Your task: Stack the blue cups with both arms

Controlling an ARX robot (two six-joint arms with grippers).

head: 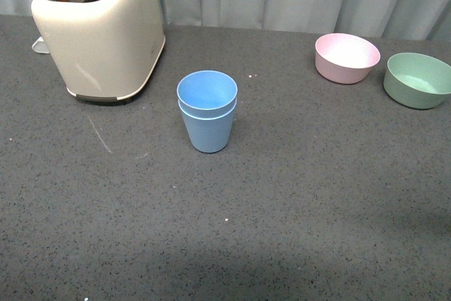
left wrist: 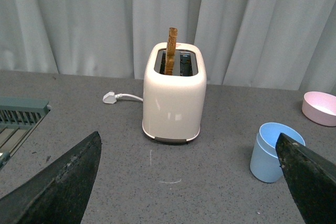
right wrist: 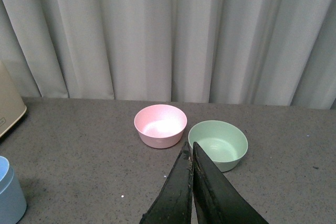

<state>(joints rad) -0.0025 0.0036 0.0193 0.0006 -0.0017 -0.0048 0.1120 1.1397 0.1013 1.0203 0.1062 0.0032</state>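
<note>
The two blue cups [head: 207,111] stand nested one inside the other, upright, on the dark table in the middle of the front view. Neither arm shows in the front view. In the left wrist view the stacked cups [left wrist: 273,151] stand beside one finger of my left gripper [left wrist: 189,148], which is open wide and empty, apart from them. My right gripper [right wrist: 191,148] is shut with nothing between its fingers, hovering near the bowls. An edge of the cups [right wrist: 9,195] shows in the right wrist view.
A cream toaster [head: 99,29] with a slice of bread stands at the back left, its white plug [left wrist: 110,97] behind it. A pink bowl [head: 347,57] and a green bowl [head: 417,80] sit at the back right. A grey rack [left wrist: 18,119] stands on the table.
</note>
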